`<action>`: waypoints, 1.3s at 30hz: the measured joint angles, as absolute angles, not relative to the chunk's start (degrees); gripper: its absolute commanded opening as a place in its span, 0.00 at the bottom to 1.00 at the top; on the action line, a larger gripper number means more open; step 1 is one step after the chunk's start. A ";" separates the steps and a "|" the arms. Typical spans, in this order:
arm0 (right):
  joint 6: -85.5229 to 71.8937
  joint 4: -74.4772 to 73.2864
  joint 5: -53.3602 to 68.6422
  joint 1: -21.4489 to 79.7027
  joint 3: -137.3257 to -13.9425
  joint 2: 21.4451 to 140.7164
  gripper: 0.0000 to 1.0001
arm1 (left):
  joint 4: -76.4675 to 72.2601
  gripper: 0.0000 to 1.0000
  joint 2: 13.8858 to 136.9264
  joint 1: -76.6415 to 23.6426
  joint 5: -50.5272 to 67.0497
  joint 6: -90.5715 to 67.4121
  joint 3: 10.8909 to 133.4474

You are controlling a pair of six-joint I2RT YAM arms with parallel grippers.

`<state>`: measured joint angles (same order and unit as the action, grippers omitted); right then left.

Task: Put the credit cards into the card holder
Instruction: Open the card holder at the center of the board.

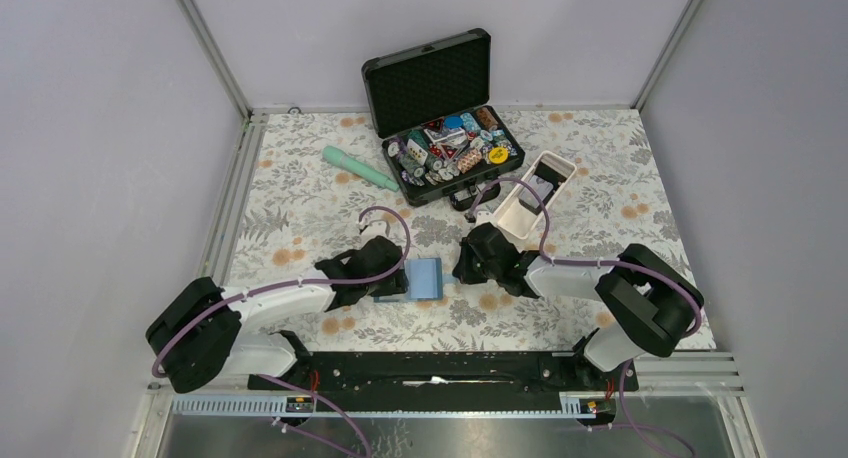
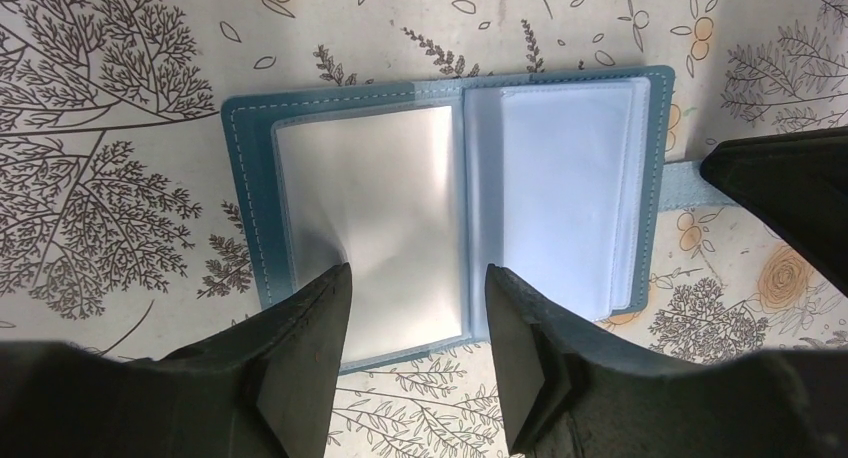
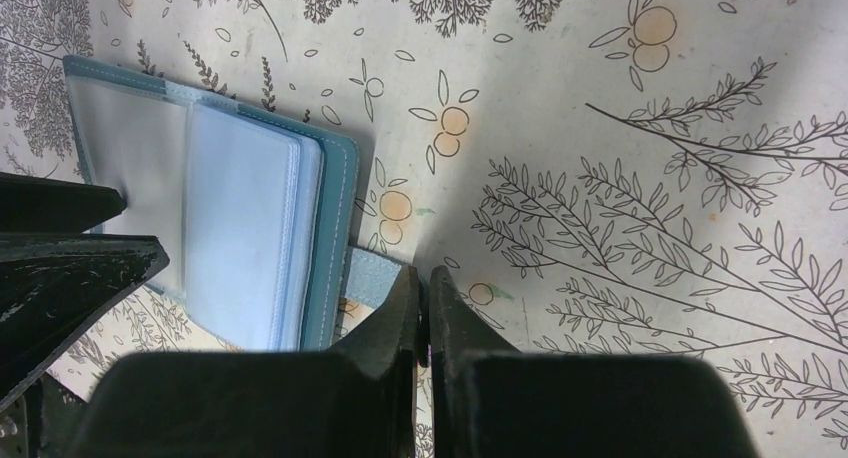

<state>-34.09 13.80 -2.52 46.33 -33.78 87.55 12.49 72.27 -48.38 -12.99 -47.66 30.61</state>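
The teal card holder (image 1: 425,278) lies open and flat on the floral cloth between my two grippers. An empty whitish sleeve is on its left page; the right page (image 2: 560,178) holds pale blue sleeves. My left gripper (image 2: 418,278) is open at the holder's near edge, its fingertips (image 2: 325,308) spread over the lower end of the whitish sleeve, gripping nothing. My right gripper (image 3: 424,275) is shut, its tips at the end of the holder's strap (image 3: 375,275), beside the right cover (image 3: 335,228). Whether it pinches the strap is unclear.
A black foam-lined case (image 1: 430,78) with poker chips (image 1: 455,148) stands open at the back. A long white tray (image 1: 515,213) with dark flat items lies just behind the right gripper (image 1: 462,273). A mint-green tube (image 1: 360,168) lies at the back left.
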 measured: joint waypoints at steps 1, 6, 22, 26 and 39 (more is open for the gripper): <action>-34.09 13.78 -2.55 46.33 -33.85 87.61 0.00 | 12.36 0.54 72.07 -48.38 -13.04 -47.68 30.37; -33.85 13.76 -2.52 46.33 -34.04 87.79 0.08 | 11.94 0.54 72.23 -48.38 -13.04 -47.88 30.24; -31.51 4.97 -3.38 46.33 -36.75 75.75 0.29 | 11.49 0.52 71.31 -48.38 -12.73 -48.36 29.54; -31.29 5.08 -0.21 46.33 -38.44 74.08 0.26 | 11.75 0.51 70.94 -48.38 -12.64 -48.53 29.41; -32.23 10.79 12.14 47.59 -40.32 88.07 0.23 | 11.94 0.48 70.06 -48.38 -12.60 -48.75 28.64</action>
